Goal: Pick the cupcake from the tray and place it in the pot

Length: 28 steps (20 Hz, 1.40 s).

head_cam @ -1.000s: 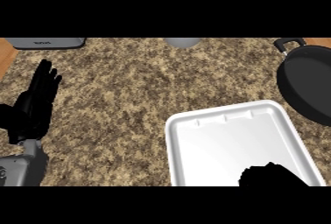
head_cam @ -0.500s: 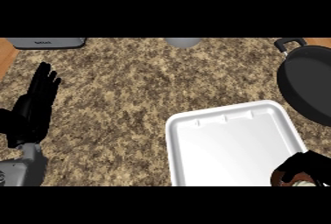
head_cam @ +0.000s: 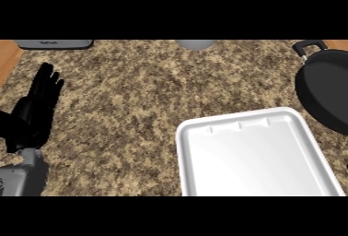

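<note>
Head view: a white tray (head_cam: 255, 156) lies on the speckled counter (head_cam: 136, 92) with no cupcake showing on it, and a black pot (head_cam: 326, 90) sits at the right edge. The left hand (head_cam: 37, 108) rests at the left, fingers straight and together; the right hand and cupcake are out of view. A cupcake is likely light, soft and crushable, best held around its wrapper.

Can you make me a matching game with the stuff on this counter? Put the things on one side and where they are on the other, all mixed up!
Things:
1. tray
2. pot
3. left hand
4. grey appliance

Places:
A. top left corner
B. left edge, fingers up
C. right edge
D. lower right, white and with nothing in it

Pairs: 1-D, 2-C, 3-B, 4-A
</note>
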Available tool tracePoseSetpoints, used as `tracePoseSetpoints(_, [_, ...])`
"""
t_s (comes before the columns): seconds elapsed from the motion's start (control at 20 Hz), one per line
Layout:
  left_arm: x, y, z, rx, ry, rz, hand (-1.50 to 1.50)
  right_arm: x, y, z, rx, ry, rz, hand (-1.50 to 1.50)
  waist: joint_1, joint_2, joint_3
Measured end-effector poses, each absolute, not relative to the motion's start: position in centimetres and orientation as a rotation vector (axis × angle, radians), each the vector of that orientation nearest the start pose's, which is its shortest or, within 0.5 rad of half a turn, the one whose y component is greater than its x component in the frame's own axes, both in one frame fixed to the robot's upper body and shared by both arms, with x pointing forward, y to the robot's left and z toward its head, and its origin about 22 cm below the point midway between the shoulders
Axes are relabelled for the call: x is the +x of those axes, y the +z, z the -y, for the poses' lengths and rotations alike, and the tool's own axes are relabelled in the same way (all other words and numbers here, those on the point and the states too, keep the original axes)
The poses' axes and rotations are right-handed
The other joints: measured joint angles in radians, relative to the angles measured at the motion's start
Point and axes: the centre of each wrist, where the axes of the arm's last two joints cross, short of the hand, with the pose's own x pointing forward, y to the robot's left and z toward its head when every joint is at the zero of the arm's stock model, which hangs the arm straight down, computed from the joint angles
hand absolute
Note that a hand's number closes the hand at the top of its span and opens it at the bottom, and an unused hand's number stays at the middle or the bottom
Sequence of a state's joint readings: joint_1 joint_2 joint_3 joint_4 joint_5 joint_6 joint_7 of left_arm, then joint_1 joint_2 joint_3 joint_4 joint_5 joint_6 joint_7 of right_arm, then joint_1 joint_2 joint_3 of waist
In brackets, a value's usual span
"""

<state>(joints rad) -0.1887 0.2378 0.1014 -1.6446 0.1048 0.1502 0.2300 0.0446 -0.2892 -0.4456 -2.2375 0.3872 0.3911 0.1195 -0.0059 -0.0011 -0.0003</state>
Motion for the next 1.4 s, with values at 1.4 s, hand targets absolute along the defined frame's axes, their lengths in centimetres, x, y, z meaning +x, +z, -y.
tracePoseSetpoints(1.4, [28.9, 9.0, -26.9, 0.176, 0.042, 1.625, 0.0, 31.9, 11.7, 47.4, -1.255, 0.588, 1.537, 1.5, 0.042, 0.012, 0.002])
